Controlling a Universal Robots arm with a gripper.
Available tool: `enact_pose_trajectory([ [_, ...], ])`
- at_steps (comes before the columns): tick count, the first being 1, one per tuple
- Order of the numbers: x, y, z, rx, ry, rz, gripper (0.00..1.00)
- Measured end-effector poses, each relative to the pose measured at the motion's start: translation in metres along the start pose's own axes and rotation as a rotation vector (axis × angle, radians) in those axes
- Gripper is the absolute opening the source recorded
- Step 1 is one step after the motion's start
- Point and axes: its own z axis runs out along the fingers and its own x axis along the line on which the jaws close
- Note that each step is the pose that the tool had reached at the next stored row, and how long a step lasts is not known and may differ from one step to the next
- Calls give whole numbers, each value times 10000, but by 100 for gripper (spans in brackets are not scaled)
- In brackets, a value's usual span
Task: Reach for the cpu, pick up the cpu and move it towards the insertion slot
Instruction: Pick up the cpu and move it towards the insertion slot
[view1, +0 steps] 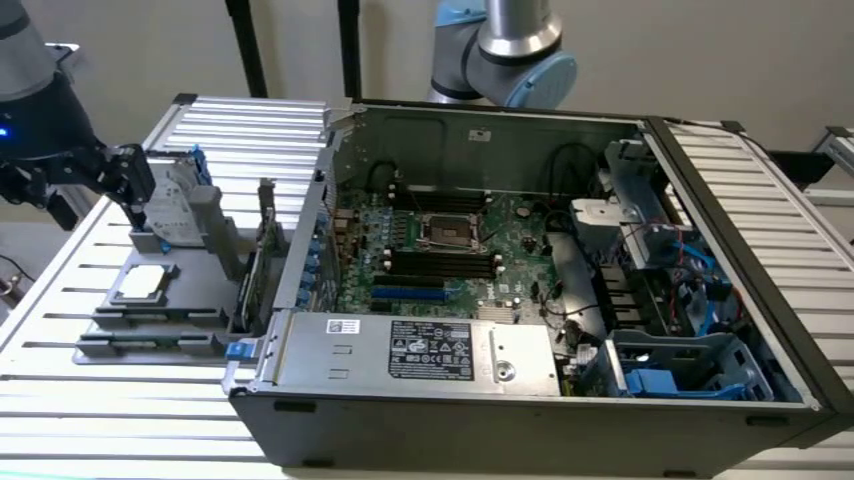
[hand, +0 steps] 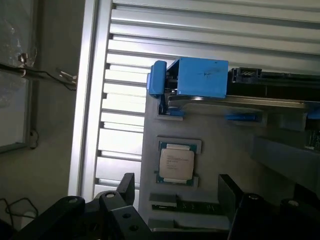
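Note:
The cpu (view1: 144, 283), a small flat square chip with a silver top, lies in a recess of the grey fixture (view1: 150, 335) on the slatted table, at the exterior view's left. My gripper (view1: 134, 205) hangs above and behind it, open and holding nothing. In the wrist view the cpu (hand: 176, 164) lies just beyond the gap between my two black fingers (hand: 127, 187), and my gripper (hand: 177, 192) is apart from it. The insertion slot (view1: 447, 232), a square socket with a silvery frame, sits on the motherboard inside the open computer case (view1: 534, 400).
A silver hard drive with blue brackets (view1: 180, 205) stands upright on the fixture right by my gripper, and its blue bracket (hand: 197, 77) appears beyond the cpu. The case's left wall (view1: 310, 250) rises between the fixture and the motherboard. An arm joint (view1: 514, 50) looms behind the case.

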Motion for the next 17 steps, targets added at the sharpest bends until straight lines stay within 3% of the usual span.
enact_pose_trajectory([
  [17, -4, -36, 306, 1, 2, -27, 76],
])
